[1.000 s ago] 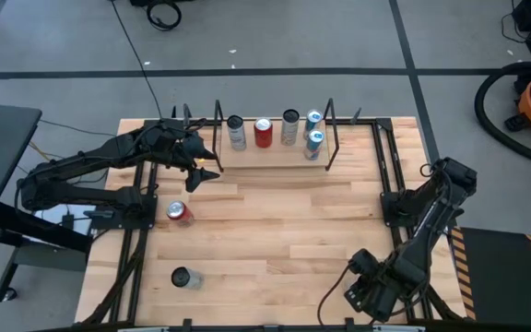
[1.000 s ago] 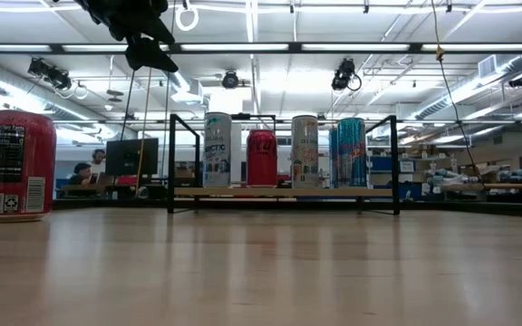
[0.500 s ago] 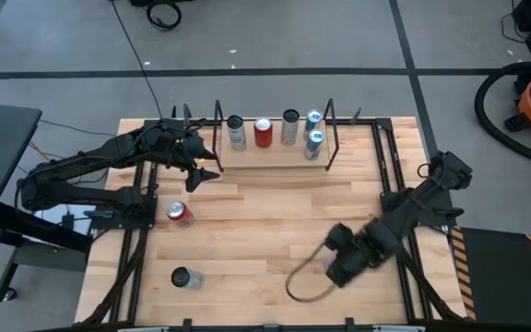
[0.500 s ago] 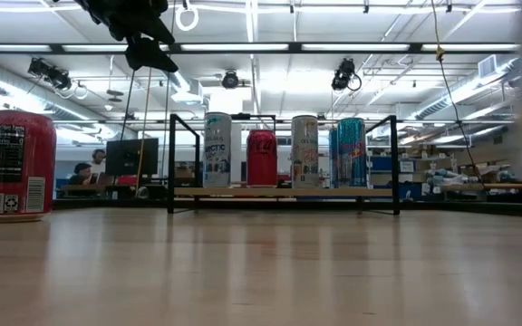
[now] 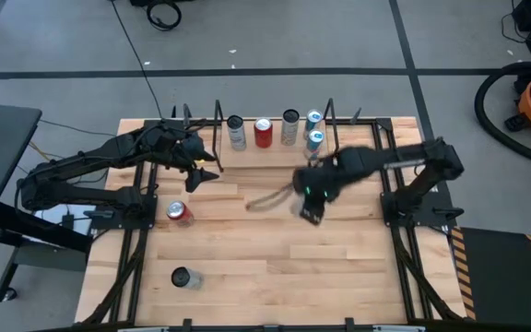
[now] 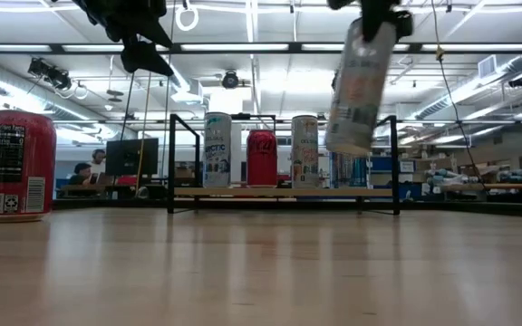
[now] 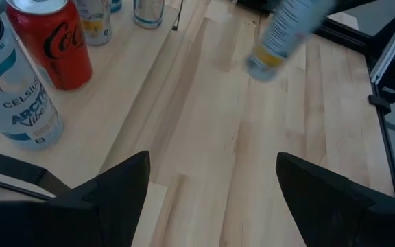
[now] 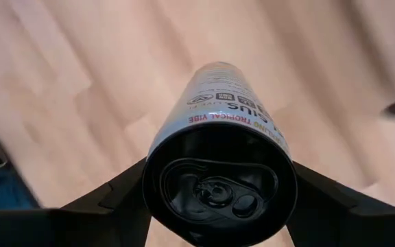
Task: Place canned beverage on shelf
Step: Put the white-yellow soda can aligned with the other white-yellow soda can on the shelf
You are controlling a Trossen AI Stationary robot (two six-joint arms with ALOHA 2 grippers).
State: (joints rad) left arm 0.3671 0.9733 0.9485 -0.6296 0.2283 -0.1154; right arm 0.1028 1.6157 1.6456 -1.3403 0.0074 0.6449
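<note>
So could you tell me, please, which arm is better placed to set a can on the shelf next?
The right gripper: it already grips a tall white can above the table, just before the low wooden black-framed shelf. The left gripper hangs open, empty.

Eight cans in all: five stand on the one shelf [image 5: 275,152] at the upper middle of the high view, namely a white one [image 5: 237,134], a red one [image 5: 264,133], a silver one [image 5: 290,127] and two blue ones [image 5: 313,121] [image 5: 315,142]. Two more rest on the worktop [image 5: 275,258] at lower left, a red can [image 5: 178,212] and a dark-topped can [image 5: 184,278], and one white can [image 6: 359,86] hangs in the air in the right gripper [image 5: 313,195]. There are two arms and two grippers, the left gripper [image 5: 203,172] at the upper left
</note>
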